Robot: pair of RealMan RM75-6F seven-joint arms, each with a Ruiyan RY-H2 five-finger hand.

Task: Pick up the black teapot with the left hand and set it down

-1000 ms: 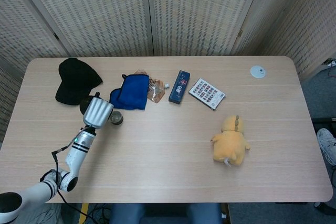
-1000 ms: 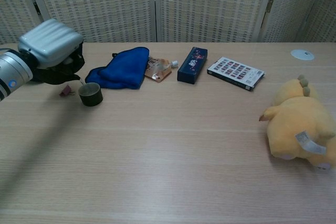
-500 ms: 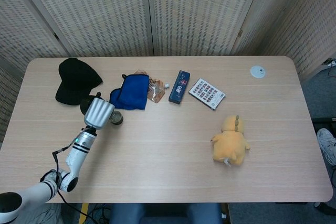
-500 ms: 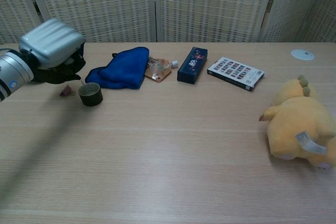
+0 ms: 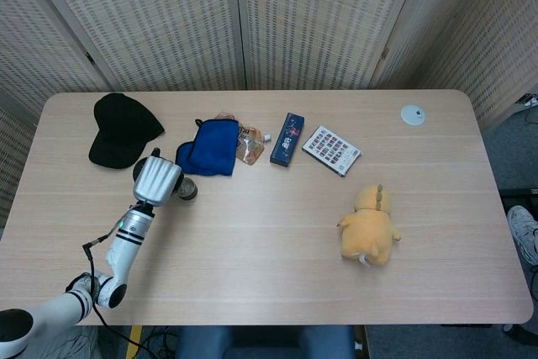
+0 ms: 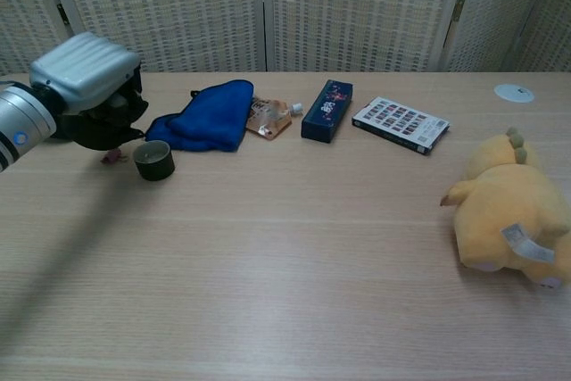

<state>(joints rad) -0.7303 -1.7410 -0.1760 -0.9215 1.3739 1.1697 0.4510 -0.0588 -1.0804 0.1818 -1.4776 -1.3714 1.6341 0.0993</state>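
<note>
Now the black teapot [image 6: 105, 127] is in my left hand [image 6: 86, 67], at the left end of the desk [image 5: 277, 233], just left of the small dark lid or cup [image 6: 153, 160] and in front of the black cap [image 5: 122, 128]. Over the last second my hand has moved only a little and stayed at the same height; in the head view the silver back of the hand covers part of the dark body, which still shows beside it. The pot itself has tilted back toward upright and I judge it is already lifted.

My fingers hold the pot beneath the hand's casing, though I cannot see just how each one grips it. To my mind this is the holding step, with the setting down still ahead.

Further out lie the blue cloth [image 6: 203, 115], a crumpled wrapper [image 6: 270, 119], a dark blue box [image 6: 326, 110], a patterned box [image 6: 401, 123], and the yellow plush toy [image 6: 513, 211] far to the right. My right hand shows in neither view.
</note>
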